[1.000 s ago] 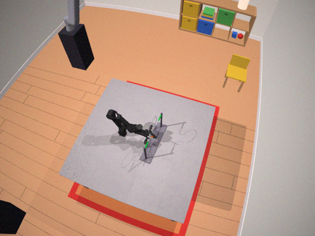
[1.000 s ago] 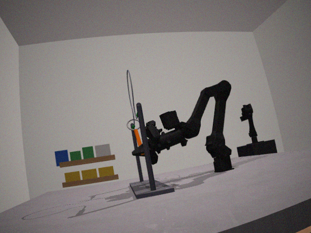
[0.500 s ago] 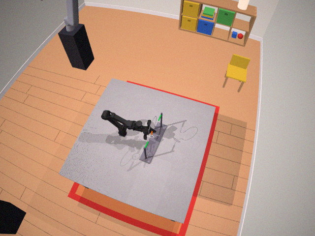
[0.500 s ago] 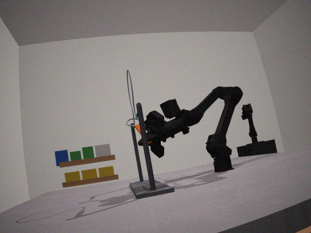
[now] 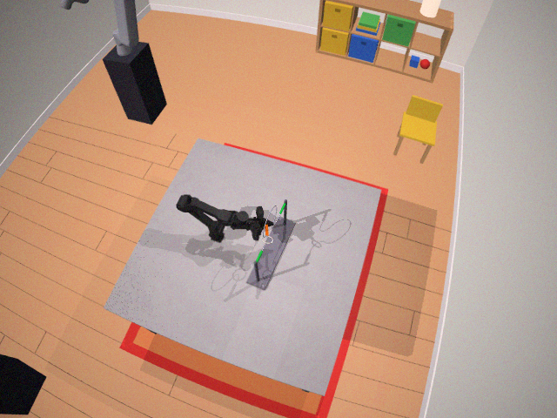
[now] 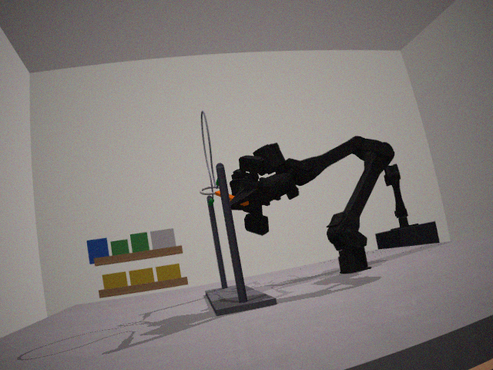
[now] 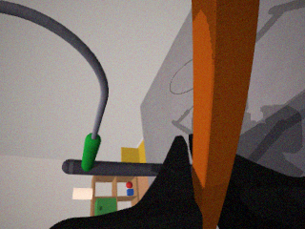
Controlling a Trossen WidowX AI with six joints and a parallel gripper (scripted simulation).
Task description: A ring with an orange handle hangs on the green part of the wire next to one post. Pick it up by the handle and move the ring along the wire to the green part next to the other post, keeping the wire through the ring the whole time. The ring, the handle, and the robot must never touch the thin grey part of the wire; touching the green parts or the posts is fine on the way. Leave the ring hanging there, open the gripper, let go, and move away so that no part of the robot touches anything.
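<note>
The ring [image 5: 268,243] [image 6: 200,191] lies nearly level around the grey wire [image 5: 275,206] [image 6: 202,112] [image 7: 102,76], just above the green part [image 5: 258,256] [image 6: 210,202] by one post [image 5: 257,272] [image 6: 216,247]. Contact with the wire cannot be told. The orange handle [image 5: 266,230] [image 6: 218,193] [image 7: 219,72] slopes down from the ring to my gripper [image 6: 236,203] [image 7: 186,141], which is shut on it. The other green part [image 5: 282,208] [image 6: 217,182] [image 7: 91,152] is by the other post [image 5: 285,216] [image 6: 235,247] [image 7: 129,168]. The ring is outside the wrist view.
Both posts stand on a dark base plate [image 5: 260,284] [image 6: 254,304] on the grey table [image 5: 305,324]. The wire makes a tall loop between them, close to my gripper. A shelf [image 5: 391,58] and a yellow chair [image 5: 419,128] stand far off.
</note>
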